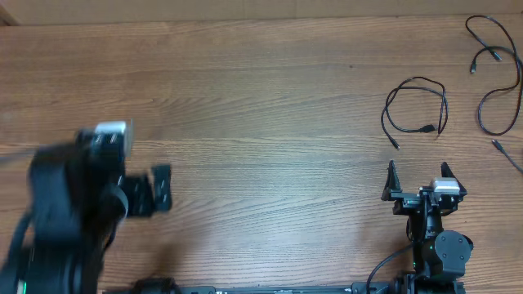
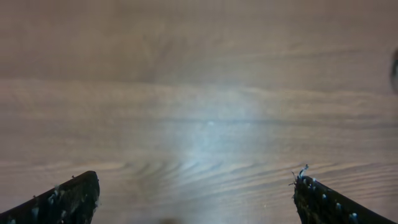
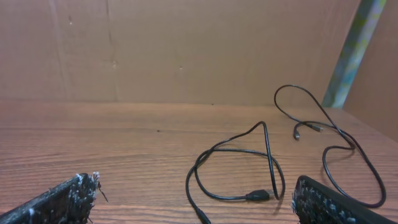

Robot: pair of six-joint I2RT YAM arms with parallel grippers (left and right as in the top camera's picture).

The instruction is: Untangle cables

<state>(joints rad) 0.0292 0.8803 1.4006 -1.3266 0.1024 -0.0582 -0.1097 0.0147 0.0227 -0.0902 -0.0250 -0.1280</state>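
**Overhead.** The left hand (image 1: 155,192) is at the left side of the table (image 1: 245,98). It and its arm are smeared by blur, so this view does not show how its jaws stand. The right hand (image 1: 419,181) is at the right side, near the table's front edge, released, with its two fingers spread wide and nothing between them. Three cables lie on that side, one partly out of view. The looped cable (image 1: 428,128) lies on the wood just ahead of the right hand's fingertips, apart from them, in a loose open ring with a plug end turned back toward the hand. The second cable (image 1: 480,110) lies farther ahead and out to that hand's right, winding up to the table's far right corner. These two cables lie apart and neither crosses the other. Both are well away from the left hand.

**Left wrist.** The left hand's fingers (image 2: 68,199) sit at the bottom corners, far apart, so this hand is released too. Only bare wood lies between and ahead of them, with a pale glare patch on it.

**Right wrist.** The spread fingers (image 3: 62,200) frame the looped cable. It lies ahead and toward the right finger, one bend arching up off the wood and its plug lying close to that finger. The second cable snakes behind it to the right, before a brown wall (image 3: 186,50).
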